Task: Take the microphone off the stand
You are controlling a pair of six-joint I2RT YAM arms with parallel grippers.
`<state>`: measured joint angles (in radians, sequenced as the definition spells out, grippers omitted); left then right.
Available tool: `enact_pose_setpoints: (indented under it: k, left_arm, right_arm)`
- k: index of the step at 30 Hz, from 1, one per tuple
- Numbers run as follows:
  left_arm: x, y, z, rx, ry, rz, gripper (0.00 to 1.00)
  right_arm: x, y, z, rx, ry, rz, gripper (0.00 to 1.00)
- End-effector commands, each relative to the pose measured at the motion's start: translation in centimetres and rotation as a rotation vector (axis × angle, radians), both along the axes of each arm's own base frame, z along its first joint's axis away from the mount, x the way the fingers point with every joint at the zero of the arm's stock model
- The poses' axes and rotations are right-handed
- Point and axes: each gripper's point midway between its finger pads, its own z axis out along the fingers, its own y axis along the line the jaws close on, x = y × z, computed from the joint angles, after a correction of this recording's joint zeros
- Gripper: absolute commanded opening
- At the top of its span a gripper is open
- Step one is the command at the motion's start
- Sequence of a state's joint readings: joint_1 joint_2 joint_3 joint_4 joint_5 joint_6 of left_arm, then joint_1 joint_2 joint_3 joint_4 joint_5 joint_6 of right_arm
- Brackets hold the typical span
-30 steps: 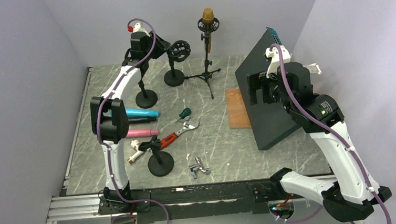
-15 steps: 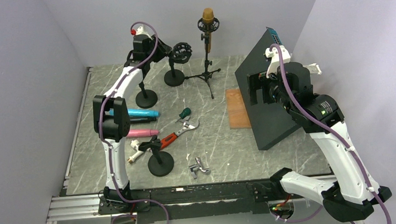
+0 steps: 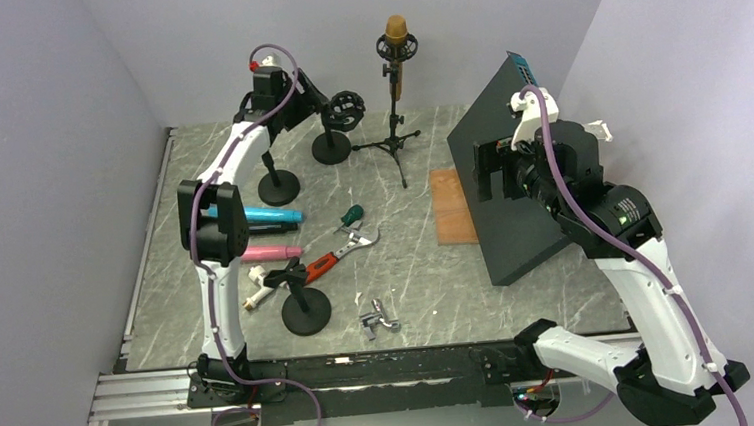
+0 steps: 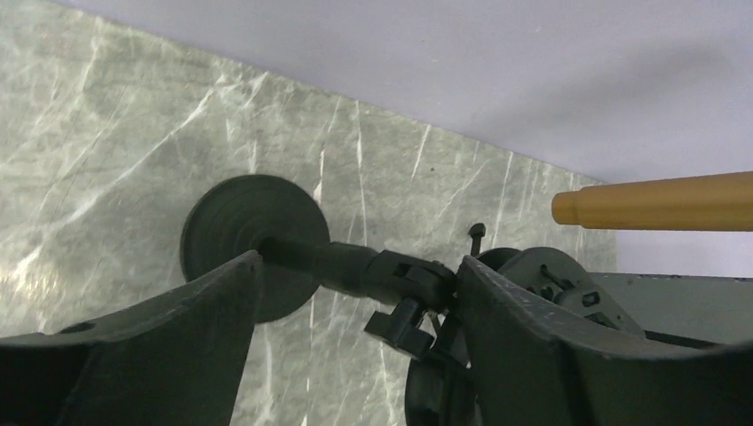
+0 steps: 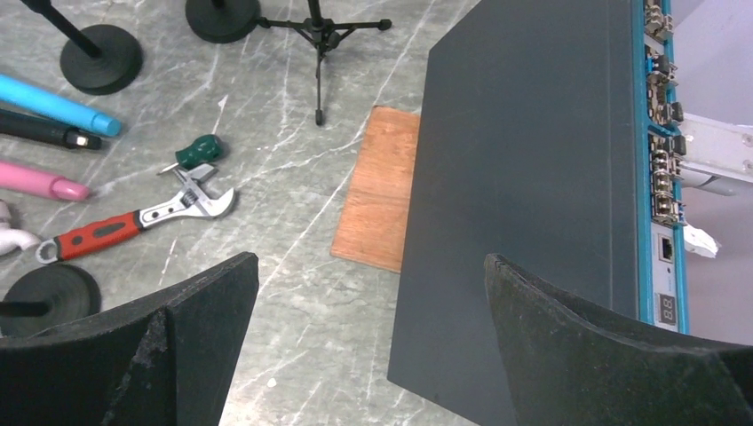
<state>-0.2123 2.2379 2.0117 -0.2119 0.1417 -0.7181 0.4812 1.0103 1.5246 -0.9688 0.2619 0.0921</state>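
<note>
We see the microphone (image 3: pixel 397 33) upright in its tripod stand (image 3: pixel 395 142), far centre, right of the left gripper (image 3: pixel 323 102), the nearer one; jaws apart, apparently straddling an empty mount (image 3: pixel 348 103).

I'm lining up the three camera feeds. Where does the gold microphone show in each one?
Top external: the gold microphone stands upright at the back centre, on its tripod stand.
Left wrist: the gold microphone juts in horizontally from the right edge.
Right wrist: not in view; only the tripod stand shows, at the top edge.
Shared landmark: the round black base left of the tripod, also seen at and.
</note>
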Motion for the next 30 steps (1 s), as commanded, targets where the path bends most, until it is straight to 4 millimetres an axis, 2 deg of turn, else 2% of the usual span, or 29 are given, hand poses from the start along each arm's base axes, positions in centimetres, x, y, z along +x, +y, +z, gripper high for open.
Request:
enact_pose_setpoints:
  k: [1,4,8,10,13,18,21,23,25,28,30]
  left_arm:
    - [-1.1,0.7,1.4,-0.015,0.075,0.002,0.89]
    - [-1.4,0.3,5.6,-0.078,0.005,-0.026,0.99]
    - [-2.8,-0.1,11.4,-0.125,-0.078,-0.071,0.99]
    - [-4.1,-0.1,13.9,-0.139,-0.105,-0.085,0.99]
    - [-7.1,-0.2,16.5,-0.178,-0.109,-0.112,0.99]
    - [-14.8,-0.4,19.1,-0.171,-0.108,-0.191,0.98]
    - [-20.5,-0.4,19.7,-0.156,-0.094,-0.267,0.99]
    - [-24.6,-0.2,20.7,-0.153,-0.119,-0.319,0.99]
    - [-27.8,0.0,20.9,-0.148,-0.128,-0.359,0.99]
    - [-31.3,0.4,21.0,-0.143,-0.149,-0.395,0.99]
    - [-32.9,0.8,20.9,-0.13,-0.166,-0.399,0.99]
  right_arm:
    - [-0.2,0.6,1.5,0.067,-0.063,0.017,1.0]
    - [-0.3,0.9,1.1,0.088,-0.055,0.028,1.0]
    - [-0.6,1.4,0.6,0.113,-0.04,0.047,1.0]
    - [-0.9,1.8,0.4,0.135,-0.035,0.059,1.0]
    - [-1.3,2.4,-0.1,0.174,-0.026,0.086,1.0]
    - [-1.3,3.6,-1.0,0.204,-0.034,0.143,1.0]
    - [-0.7,4.2,-0.4,0.213,-0.069,0.166,1.0]
    - [0.0,4.5,-0.3,0.223,-0.098,0.165,1.0]
    - [0.9,4.8,-0.5,0.237,-0.125,0.159,1.0]
    - [2.7,5.7,-1.1,0.259,-0.132,0.142,1.0]
    - [4.0,6.5,-1.4,0.268,-0.116,0.142,1.0]
